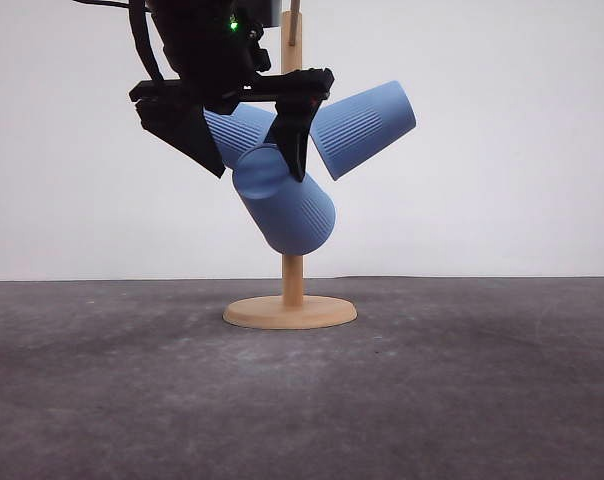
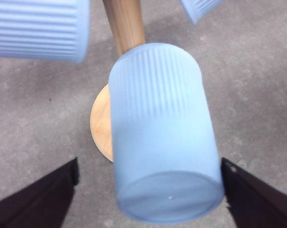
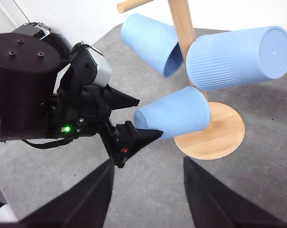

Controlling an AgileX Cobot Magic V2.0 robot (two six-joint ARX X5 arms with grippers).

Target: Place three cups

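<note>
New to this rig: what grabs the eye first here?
Three matte blue ribbed plastic cups fan out from a tan wooden pegged stand mid-table: the lowest cup tilts bottom-forward, one angles up to the right, one sits behind the arm. The black left gripper hangs open around the lowest cup, fingers apart on either side.

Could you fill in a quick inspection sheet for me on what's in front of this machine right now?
Surface: dark grey table, lightly speckled.
Job's things: three blue cups hang on the pegs of a wooden stand, bottoms pointing outward.
Clutter: nothing seen.
End effectors: left end effector open, its fingers either side of the lowest cup's bottom, not visibly touching; right end effector open, holding nothing, set back from the stand.
Cables: black cable runs along the left arm.
Surroundings: plain white wall behind.
</note>
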